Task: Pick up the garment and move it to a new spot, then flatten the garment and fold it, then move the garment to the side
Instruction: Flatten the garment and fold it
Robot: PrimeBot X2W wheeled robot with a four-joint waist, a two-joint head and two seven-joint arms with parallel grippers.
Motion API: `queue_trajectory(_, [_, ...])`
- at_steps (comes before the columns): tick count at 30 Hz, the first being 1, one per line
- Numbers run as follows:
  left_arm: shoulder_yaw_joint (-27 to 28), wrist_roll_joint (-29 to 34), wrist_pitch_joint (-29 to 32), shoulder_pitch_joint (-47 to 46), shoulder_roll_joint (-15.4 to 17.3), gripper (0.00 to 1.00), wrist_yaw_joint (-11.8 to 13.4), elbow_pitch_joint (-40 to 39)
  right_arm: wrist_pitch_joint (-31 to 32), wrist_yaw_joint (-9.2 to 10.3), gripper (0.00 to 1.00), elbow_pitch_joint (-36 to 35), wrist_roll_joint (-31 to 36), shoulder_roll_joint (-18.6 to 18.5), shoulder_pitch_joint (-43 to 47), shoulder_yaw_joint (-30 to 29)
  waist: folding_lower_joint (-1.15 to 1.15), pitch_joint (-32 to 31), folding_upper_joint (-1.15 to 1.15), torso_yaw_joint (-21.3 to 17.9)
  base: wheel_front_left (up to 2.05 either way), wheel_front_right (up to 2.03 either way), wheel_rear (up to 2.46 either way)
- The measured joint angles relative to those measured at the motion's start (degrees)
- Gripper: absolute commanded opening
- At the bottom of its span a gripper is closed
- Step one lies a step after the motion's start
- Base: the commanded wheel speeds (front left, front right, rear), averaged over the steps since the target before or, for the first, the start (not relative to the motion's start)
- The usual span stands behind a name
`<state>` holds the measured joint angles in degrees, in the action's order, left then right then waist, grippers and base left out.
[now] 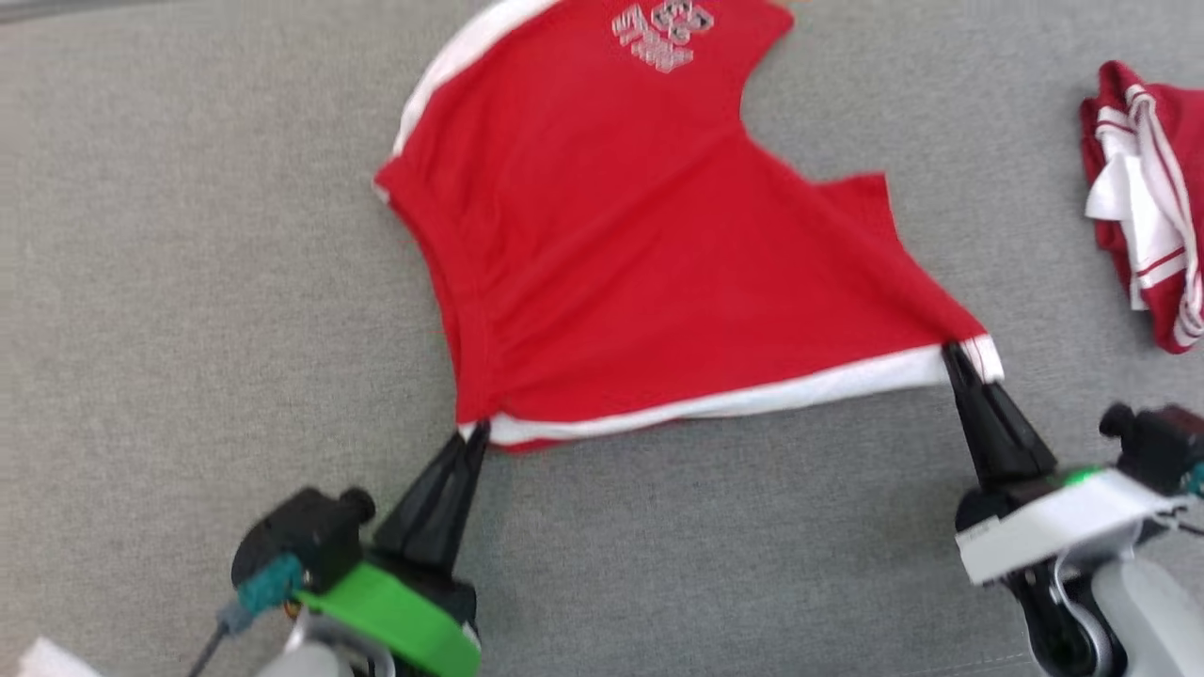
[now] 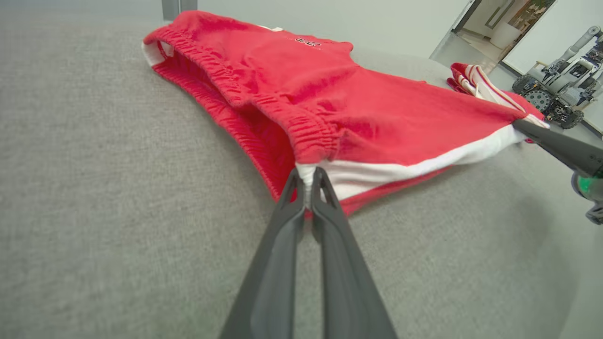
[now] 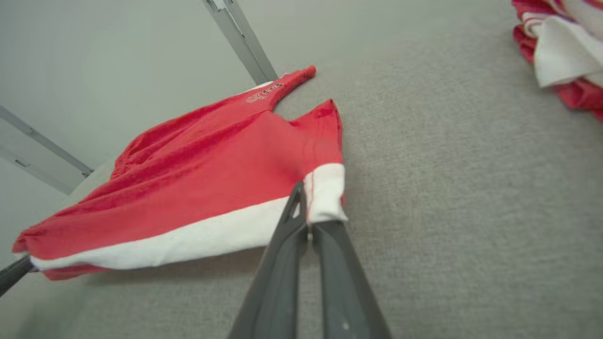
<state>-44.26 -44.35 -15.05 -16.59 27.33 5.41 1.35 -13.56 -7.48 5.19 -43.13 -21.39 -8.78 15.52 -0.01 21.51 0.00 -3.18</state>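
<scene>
Grey cloth tabletop, pale wall behind, another wheeled bot parked in the bg. Red garment lies spread mid-table, its near white hem stretched btw my two arms. L gripper is clenched on the hem's left corner, R gripper clenched on the right corner. Both nip only the very edge, v little cloth in the jaws.

Risks as I see them:
- Thin bite + taut hem: any uneven pull or jerk prob slips a corner out, then it needs a regrasp.
- A red layer sags below the hem near L. If I've got the top layer only, the lower one drags and bunches on the cloth.
- Surface looks grippy, so a low drag will likely wrinkle it rather than flatten it.
- 2nd garment sits crumpled near R's side. Swinging that way could snag it.

Can't make out:
- How many layers are in either pinch.
- Garment's far end, cut off at the top of head view, just past the print.
- Head view is blurry.
- Underside and any tucked folds are hidden.
</scene>
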Motion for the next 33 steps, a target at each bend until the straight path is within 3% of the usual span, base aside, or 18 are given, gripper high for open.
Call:
queue_trajectory(5, [3.1, 0.8, 0.0, 15.2, -1.5, 0.0, 4.0, -6.4, 0.2, -0.02, 0.0, -4.2, -0.1, -0.3, 13.4, -2.6, 0.0, -6.3, 0.0, -0.7, 0.0, 0.0, 0.0])
queue_trajectory(8, [4.5, 1.1, 0.0, 21.6, -3.3, 0.0, 3.9, -8.3, 1.1, -0.03, 0.0, -7.4, -0.2, -0.2, 20.1, -5.9, 0.0, -9.7, 0.0, -0.9, 0.0, 0.0, 0.0])
queue_trajectory(13, [4.7, 1.4, 0.0, 23.2, -5.8, 0.0, 1.1, -8.5, 4.5, -0.02, 0.0, -10.1, 1.0, 0.6, 20.5, -8.6, 0.0, -12.1, 0.0, -0.1, 0.0, 0.0, 0.0])
queue_trajectory(21, [6.7, -1.8, 2.5, 10.9, -9.9, 0.0, -3.0, -5.7, 12.4, 0.0, 0.0, -8.2, 3.6, -0.4, 1.0, -9.6, 0.0, -8.8, 0.0, 1.4, 0.0, 0.0, 0.0])
queue_trajectory(33, [6.8, -3.0, 6.3, -4.1, -16.2, 0.0, -6.0, 3.1, 27.2, 0.0, 0.0, 4.0, 3.6, -4.0, -24.0, -7.4, 0.0, -1.4, 0.0, 11.9, 0.0, 0.0, 0.0])
